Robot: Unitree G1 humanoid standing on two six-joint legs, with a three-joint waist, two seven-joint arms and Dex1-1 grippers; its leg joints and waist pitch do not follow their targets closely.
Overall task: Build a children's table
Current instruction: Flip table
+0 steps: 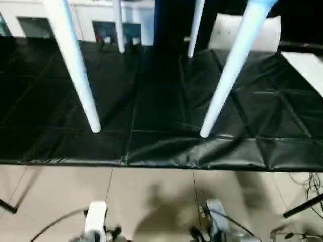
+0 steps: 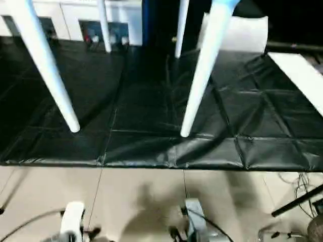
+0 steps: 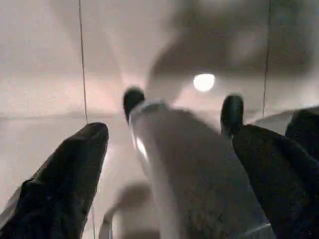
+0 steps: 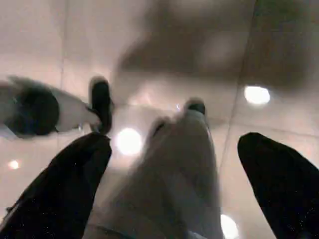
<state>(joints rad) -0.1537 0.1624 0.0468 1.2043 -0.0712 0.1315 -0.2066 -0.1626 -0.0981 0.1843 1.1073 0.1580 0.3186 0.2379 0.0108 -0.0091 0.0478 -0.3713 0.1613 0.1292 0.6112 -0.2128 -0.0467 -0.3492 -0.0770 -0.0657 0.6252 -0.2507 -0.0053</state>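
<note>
Children's table: four white tapered legs reach down from the top edge of the head views to a black creased mat; two near legs end just inside the mat's front edge, two far legs near its back edge; the top is out of frame. Open room: a broad bare stretch of mat between the near legs and to either side of them; the mat's front edge runs straight across, with a strip of pale tiled floor between it and the robot. Far boundary: white cabinet with glass-fronted compartments behind the mat; a white panel lies along the mat's right side. Floor clutter: dark stand bars and cables at the right corner, another bar at the left corner. Left claw: fingers spread wide, released, grasping nothing, over the tiles. Right claw: likewise spread wide and empty, over the tiles. No legible brand, label or writing.
</note>
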